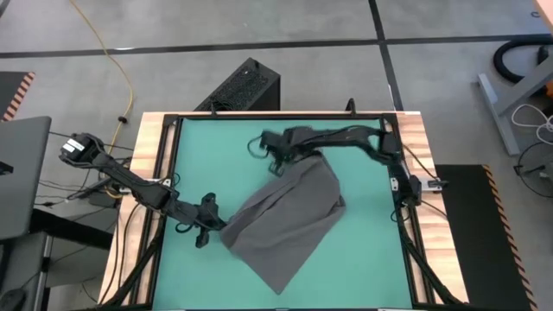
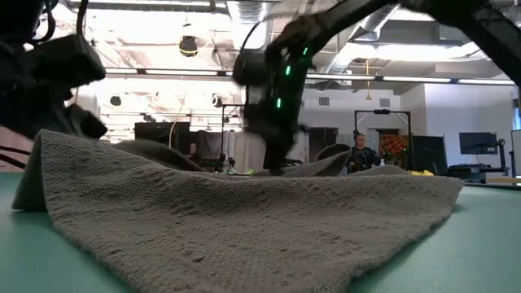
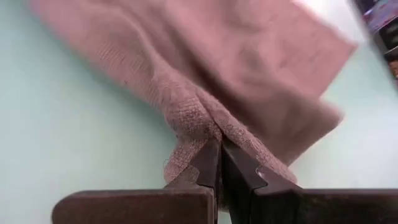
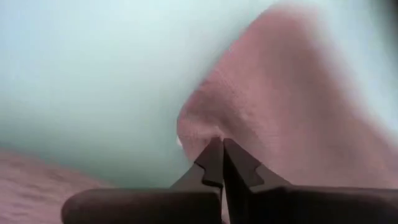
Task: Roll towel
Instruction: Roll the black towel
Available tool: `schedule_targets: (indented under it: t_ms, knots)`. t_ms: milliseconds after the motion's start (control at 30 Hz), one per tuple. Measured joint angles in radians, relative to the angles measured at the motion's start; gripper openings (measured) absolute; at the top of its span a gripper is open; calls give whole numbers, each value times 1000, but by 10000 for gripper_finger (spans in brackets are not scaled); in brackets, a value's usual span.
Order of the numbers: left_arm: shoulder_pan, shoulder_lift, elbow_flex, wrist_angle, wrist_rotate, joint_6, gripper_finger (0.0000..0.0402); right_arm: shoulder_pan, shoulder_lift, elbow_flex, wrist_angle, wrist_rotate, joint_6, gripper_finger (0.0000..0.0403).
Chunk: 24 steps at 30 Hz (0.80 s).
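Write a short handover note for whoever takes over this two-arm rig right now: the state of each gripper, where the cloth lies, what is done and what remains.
Left gripper: jaws shut on the left corner of the plain dark grey soft towel.
Right gripper: jaws shut on the towel's far corner.
Towel: spread diagonally mid-table on the teal green mat, rumpled, raised at both pinched corners.
Done: both corners gripped.
Left: no roll formed yet; all the rolling remains.

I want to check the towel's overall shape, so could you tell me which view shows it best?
The high view: the whole towel lies spread on the mat. The low view shows only its near side; the wrist views show just pinched corners.
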Motion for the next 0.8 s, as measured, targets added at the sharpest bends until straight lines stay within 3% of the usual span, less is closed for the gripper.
schedule_targets:
  t_ms: [267, 467, 600, 800]
  knots:
    - [-9, -64, 0, 139, 44, 89, 0, -59, -256, 1, 14, -5, 71, 13]
    - [-11, -302, 48, 142, 38, 212, 0, -94, -466, 2, 56, -10, 123, 11]
    - [-11, -504, 157, -26, 1, 315, 0, -129, -617, 2, 97, -16, 162, 11]
    - [-11, -699, 406, -394, -177, 430, 0, -199, -801, 2, 210, -3, 230, 11]
